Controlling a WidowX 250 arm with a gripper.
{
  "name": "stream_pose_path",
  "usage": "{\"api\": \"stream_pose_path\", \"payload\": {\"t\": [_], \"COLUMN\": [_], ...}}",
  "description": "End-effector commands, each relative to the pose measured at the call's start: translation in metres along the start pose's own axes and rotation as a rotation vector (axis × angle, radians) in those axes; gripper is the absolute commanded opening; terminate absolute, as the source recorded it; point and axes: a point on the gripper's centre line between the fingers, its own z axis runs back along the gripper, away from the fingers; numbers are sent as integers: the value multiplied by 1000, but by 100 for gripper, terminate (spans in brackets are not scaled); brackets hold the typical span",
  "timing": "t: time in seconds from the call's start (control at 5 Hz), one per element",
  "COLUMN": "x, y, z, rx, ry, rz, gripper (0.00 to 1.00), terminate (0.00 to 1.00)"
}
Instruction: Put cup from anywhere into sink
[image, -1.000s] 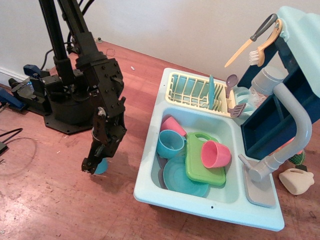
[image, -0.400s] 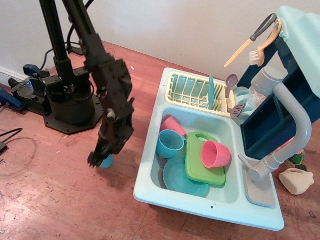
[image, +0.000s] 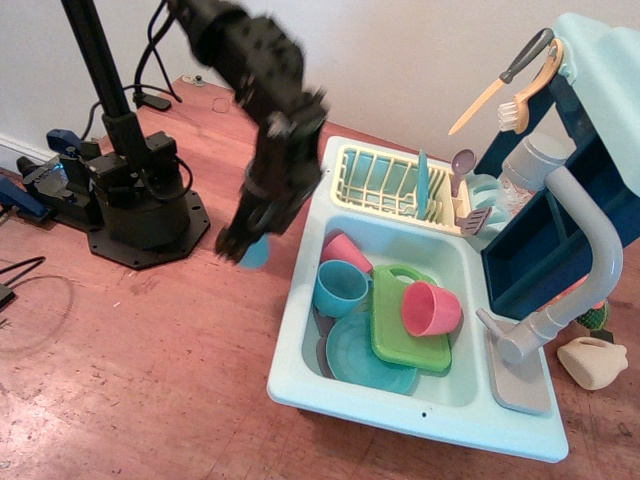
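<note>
My gripper (image: 243, 246) is shut on the small light-blue cup (image: 256, 251) and holds it in the air, just left of the sink's left rim. The arm is motion-blurred. The pale aqua sink (image: 300, 318) stands at the right, with a grey faucet (image: 588, 240) and a cream-yellow dish rack (image: 385, 183). Its basin holds a wider teal cup (image: 340, 288), two pink cups (image: 431, 308), a teal plate (image: 366, 358) and a green board (image: 402, 325).
The arm's black base (image: 135, 205) stands at the back left with cables. A beige toy jug (image: 594, 360) lies right of the sink. Utensils hang on the blue shelf (image: 560, 215) at the far right.
My gripper has lifted the light-blue cup off the wooden table and carried it up and to the right, toward the sink's left rim.
</note>
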Motion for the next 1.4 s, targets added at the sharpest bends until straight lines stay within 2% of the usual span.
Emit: {"api": "stream_pose_path", "payload": {"t": [0.0, 0.2, 0.4, 0.6, 0.8, 1.2], "x": [46, 96, 137, 147, 135, 98], "y": [31, 32, 23, 9, 3, 36], "z": [62, 69, 64, 44, 32, 62], "rx": [49, 49, 23, -17, -46, 39], "ry": [-86, -128, -106, -79, -84, -100], "rz": [-22, -72, -135, -163, -154, -104], "gripper": [0, 0, 0, 0, 100, 100], "terminate": [0, 0, 0, 0, 0, 0]}}
